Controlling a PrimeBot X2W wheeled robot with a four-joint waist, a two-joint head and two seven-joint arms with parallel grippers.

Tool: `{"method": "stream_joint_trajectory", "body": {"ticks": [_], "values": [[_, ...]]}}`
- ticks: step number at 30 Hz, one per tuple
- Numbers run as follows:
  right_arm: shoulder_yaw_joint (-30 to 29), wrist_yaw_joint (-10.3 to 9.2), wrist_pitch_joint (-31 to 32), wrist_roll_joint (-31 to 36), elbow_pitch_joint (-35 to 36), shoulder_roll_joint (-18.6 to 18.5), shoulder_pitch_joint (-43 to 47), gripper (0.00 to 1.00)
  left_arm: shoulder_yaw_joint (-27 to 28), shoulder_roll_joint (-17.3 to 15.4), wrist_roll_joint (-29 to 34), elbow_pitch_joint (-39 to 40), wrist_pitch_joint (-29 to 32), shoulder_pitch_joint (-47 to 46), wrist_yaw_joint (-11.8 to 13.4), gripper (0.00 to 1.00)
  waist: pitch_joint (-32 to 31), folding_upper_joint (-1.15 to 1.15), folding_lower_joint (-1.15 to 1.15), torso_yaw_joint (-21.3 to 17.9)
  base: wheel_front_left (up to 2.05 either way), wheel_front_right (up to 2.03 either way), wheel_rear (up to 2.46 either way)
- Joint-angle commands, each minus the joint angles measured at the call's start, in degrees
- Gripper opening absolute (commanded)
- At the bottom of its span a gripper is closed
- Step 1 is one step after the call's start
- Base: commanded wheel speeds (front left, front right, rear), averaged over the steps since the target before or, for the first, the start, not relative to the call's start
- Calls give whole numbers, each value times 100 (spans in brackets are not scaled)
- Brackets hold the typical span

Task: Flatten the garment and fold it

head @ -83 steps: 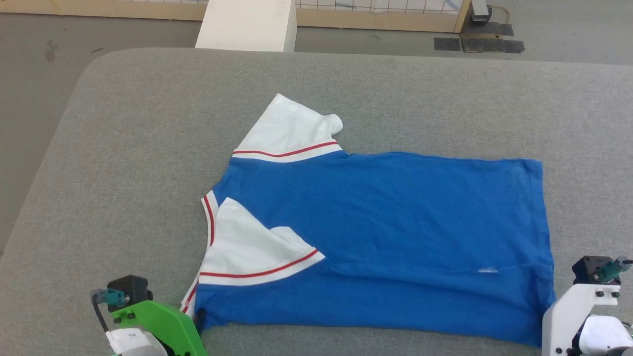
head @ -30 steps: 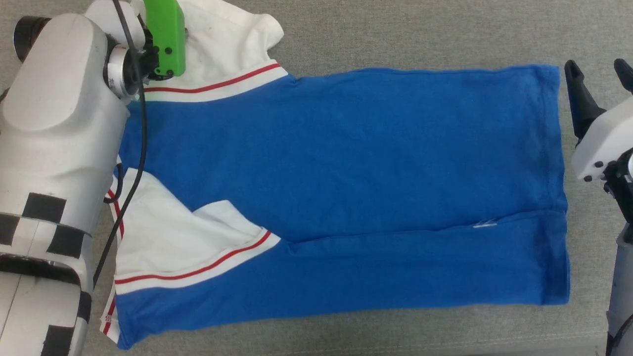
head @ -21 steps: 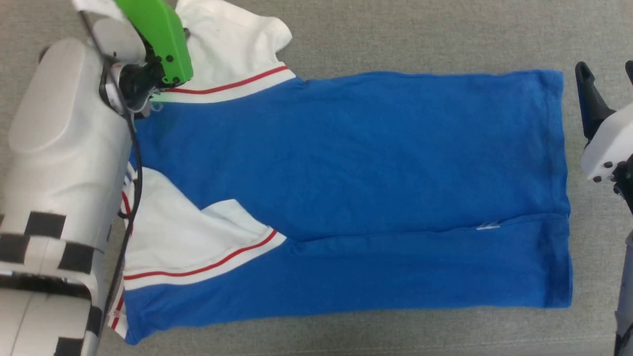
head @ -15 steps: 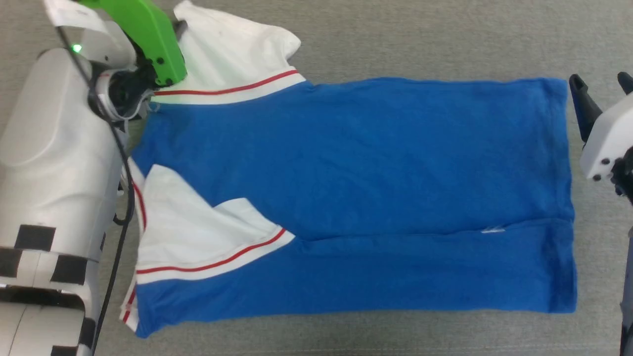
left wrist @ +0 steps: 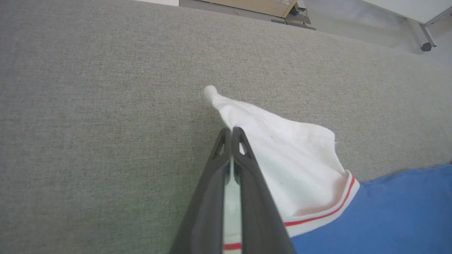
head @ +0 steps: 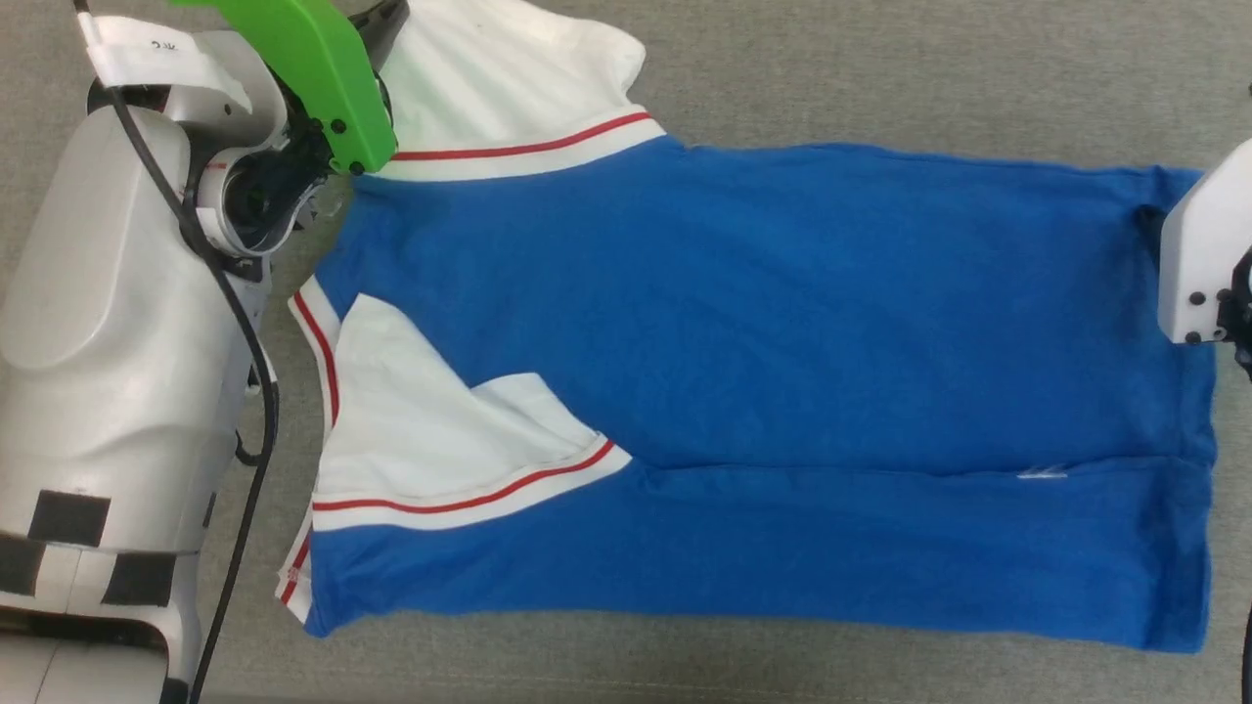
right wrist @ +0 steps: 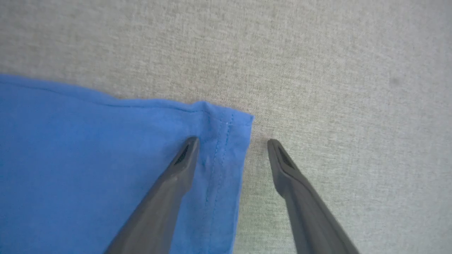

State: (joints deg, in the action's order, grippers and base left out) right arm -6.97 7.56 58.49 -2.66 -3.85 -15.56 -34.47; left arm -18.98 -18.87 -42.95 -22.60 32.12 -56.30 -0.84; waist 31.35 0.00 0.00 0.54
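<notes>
I see the garment (head: 782,313) spread on the grey table (head: 880,68), its near long edge and near sleeve (head: 430,440) already turned in; the far side and the cross folds are left to do. My left gripper (left wrist: 231,131) is clamped tight on the far sleeve (left wrist: 282,169). My right gripper (right wrist: 232,141) stands wide apart astride the far right hem corner (right wrist: 243,118), gripping nothing, perhaps touching cloth.

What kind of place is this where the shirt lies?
Probably a robot test lab: a grey fabric-covered table, a wooden frame on the bare floor beyond, and a wheeled table leg.
</notes>
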Motion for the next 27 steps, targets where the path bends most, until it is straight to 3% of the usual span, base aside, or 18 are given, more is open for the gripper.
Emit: {"method": "stream_joint_trajectory", "body": {"ticks": [1,3,4,5,18,27], "values": [[52,-8,83,-60,-112,55,1,100,21,-61,-31,71,3,86,60,0,71,0,0,67,0,0,0],[25,-8,92,-129,-139,104,12,100,66,-46,-111,151,12,138,75,0,90,0,0,85,0,0,0],[17,-8,85,-144,-143,120,10,30,69,-61,-113,181,13,159,80,0,95,0,0,90,0,0,0],[-16,-8,60,-178,-145,150,6,0,69,-87,-110,210,16,187,84,0,93,0,0,92,0,0,0],[-499,-8,-684,-596,406,259,362,0,332,-178,-531,1015,-194,837,-91,0,-812,0,0,145,0,0,0],[-642,-8,-868,-806,665,390,1569,0,485,-379,-775,1913,-236,2433,167,0,-1544,0,0,90,0,0,0]]}}
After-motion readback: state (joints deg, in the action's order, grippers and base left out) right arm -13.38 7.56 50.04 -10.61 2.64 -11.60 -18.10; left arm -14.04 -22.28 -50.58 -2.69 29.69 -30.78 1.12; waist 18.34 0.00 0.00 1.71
